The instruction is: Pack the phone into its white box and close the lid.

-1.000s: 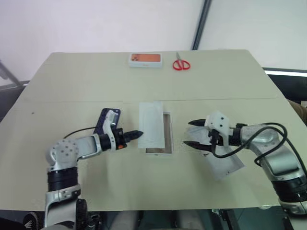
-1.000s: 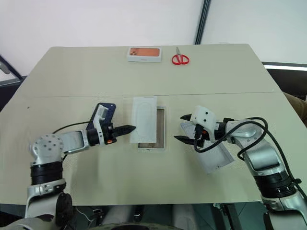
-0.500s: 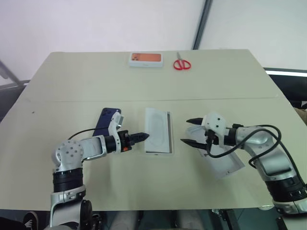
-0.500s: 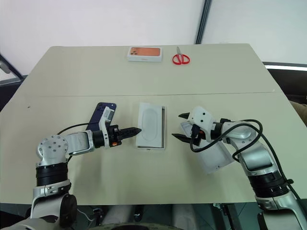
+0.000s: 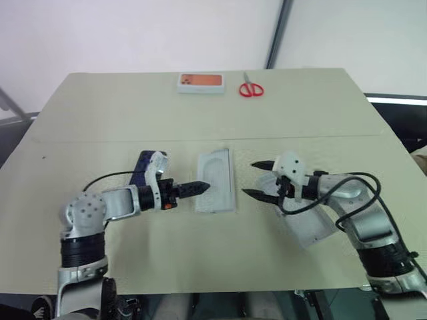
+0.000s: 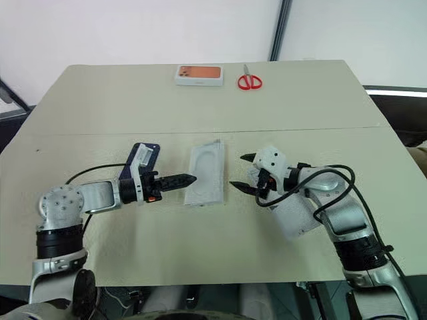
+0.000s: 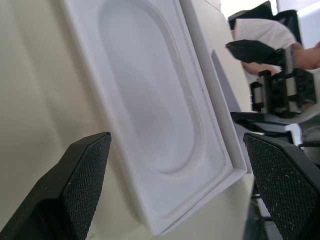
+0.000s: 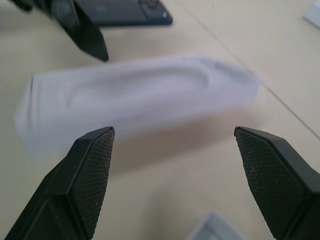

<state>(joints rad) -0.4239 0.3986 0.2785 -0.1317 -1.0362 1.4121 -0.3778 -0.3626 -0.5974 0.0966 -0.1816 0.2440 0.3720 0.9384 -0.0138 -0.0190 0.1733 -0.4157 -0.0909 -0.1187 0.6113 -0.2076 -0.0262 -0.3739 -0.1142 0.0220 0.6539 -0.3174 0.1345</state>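
At frame centre we see the white box point(image 5: 215, 190) on the tabletop point(image 5: 213, 120), our left gripper point(image 5: 200, 187) and right gripper point(image 5: 256, 179) flanking it, fingers spread.

Left end effector point(image 7: 172, 190) and right end effector point(image 8: 187, 175) both spread wide (tips facing inward).

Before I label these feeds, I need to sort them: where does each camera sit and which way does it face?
Left and right eye views: on the head, looking forward and down over the table; both arms show, the left gripper and right gripper flanking the insert card.
Left wrist view: on the left wrist, looking between its open fingers at the card and the right gripper beyond.
Right wrist view: on the right wrist, facing the card, the left gripper and the phone.
All views share the card.
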